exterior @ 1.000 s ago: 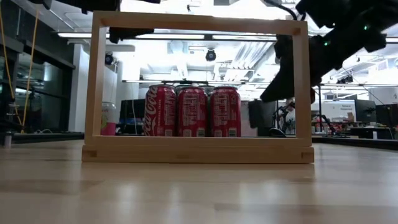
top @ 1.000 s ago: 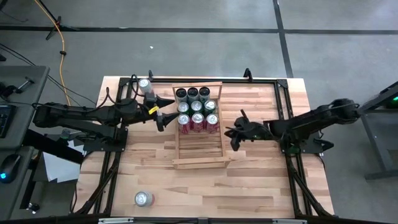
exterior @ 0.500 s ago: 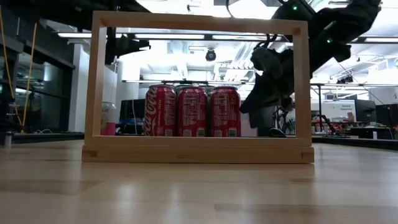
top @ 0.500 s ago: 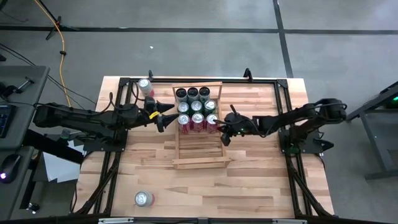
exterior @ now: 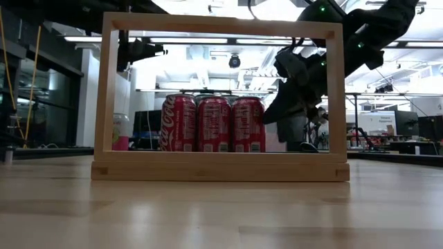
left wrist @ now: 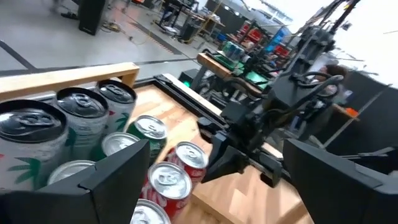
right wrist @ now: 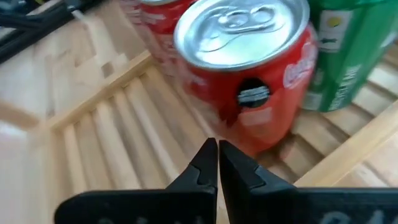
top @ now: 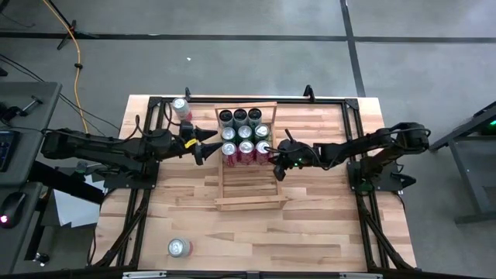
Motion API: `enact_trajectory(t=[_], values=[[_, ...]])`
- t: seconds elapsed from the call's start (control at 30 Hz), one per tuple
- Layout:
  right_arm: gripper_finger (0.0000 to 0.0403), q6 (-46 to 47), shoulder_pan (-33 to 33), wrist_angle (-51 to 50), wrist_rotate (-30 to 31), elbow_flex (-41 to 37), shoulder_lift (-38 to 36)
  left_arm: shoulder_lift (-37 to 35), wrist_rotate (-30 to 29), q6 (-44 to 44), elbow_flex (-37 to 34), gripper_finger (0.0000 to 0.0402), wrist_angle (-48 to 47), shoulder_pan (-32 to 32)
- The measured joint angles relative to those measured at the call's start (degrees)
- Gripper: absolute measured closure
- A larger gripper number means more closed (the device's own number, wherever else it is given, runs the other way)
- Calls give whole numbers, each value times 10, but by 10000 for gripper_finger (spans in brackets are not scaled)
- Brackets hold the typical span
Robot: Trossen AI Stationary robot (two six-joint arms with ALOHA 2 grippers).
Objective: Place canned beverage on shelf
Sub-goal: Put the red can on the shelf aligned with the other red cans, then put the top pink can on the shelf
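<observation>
Two dark, slender jointed arms; the right gripper (right wrist: 217,163) ends in tapered black fingers.

Left gripper (top: 203,144) hangs with fingers spread wide, right gripper (top: 273,157) reaches inward, fingertips pressed together

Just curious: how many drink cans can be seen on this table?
11: nine in the light-wood slatted shelf, one pink can at the far left corner, one red can near the front-left edge. Others may be hidden.

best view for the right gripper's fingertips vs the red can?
Right wrist view: the right gripper, fingers shut, points at the nearest red can inside the shelf; contact unclear. High view shows only its spot by the shelf's right rail. Low view: dark silhouette. Left wrist: it sits beyond the cans.
</observation>
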Motion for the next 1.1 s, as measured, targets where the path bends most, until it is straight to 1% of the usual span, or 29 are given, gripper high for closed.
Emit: enact_trajectory(t=[0.13,0.2,0.27,0.37,0.53,0.67,0.83,0.9,0.97,1.03,1.1], values=[[403,-3,0,-2,-51,0,-27,-31,27,-2,7,46,6,0],[403,-15,0,-3,-76,-1,-58,-56,30,4,15,46,5,0],[403,-26,0,2,-87,-1,-98,-82,30,20,29,46,-1,0],[403,-28,0,12,-87,-1,-163,-115,20,50,48,46,-21,0],[403,-41,-3,67,-86,-1,-247,-153,5,113,61,46,-27,0],[403,-60,-2,140,-86,-1,-277,-163,3,132,61,46,-28,0],[397,-79,-3,221,-80,-1,-277,-163,3,119,61,46,-31,0],[385,-80,-3,232,-68,-1,-275,-161,3,119,61,46,-33,0],[362,-78,-3,231,-55,-1,-274,-161,2,119,61,46,-34,0],[327,-77,-3,232,-40,-1,-275,-161,2,119,61,46,-33,0],[283,-62,-3,231,-20,-1,-274,-161,2,119,61,46,-33,0]])
